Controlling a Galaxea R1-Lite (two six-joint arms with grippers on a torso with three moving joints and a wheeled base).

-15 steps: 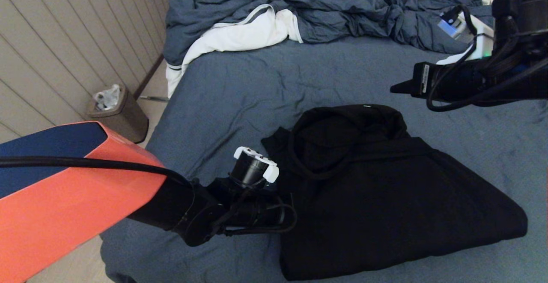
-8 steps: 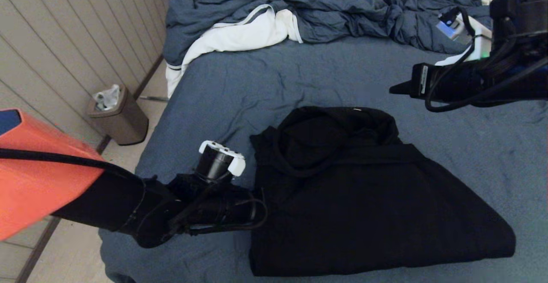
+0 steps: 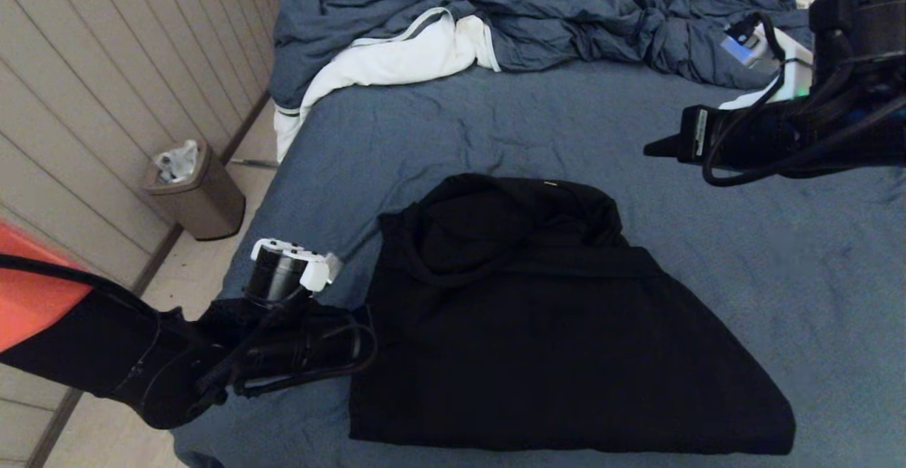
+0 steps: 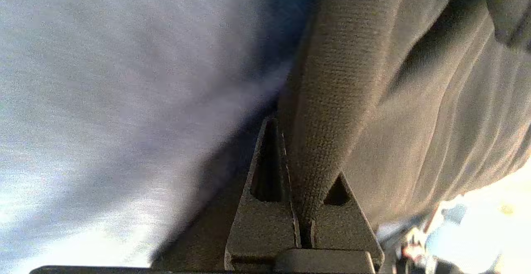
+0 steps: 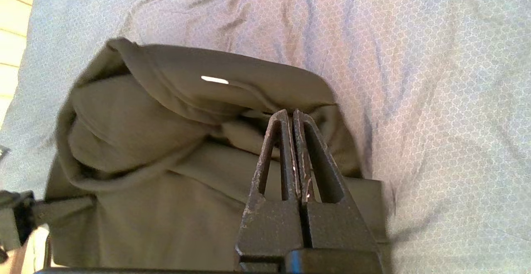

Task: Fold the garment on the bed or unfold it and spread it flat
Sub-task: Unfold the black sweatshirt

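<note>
Left wrist view: left gripper clamped on garment edge, dragging whole folded bundle toward bed's left side vs. 1 s ago. Right gripper pinched together, empty, hovering above hood. Repositioning, not yet unfolding.

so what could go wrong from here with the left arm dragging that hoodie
The left gripper pinches only a thin edge of the hoodie, so the cloth could slip free mid-pull. The hoodie's left side is still well on the bed but moving toward the edge; more pulling may drag it off. The folded layers and hood could bunch or come undone, and the right gripper hangs shut above, pinning nothing.
</note>
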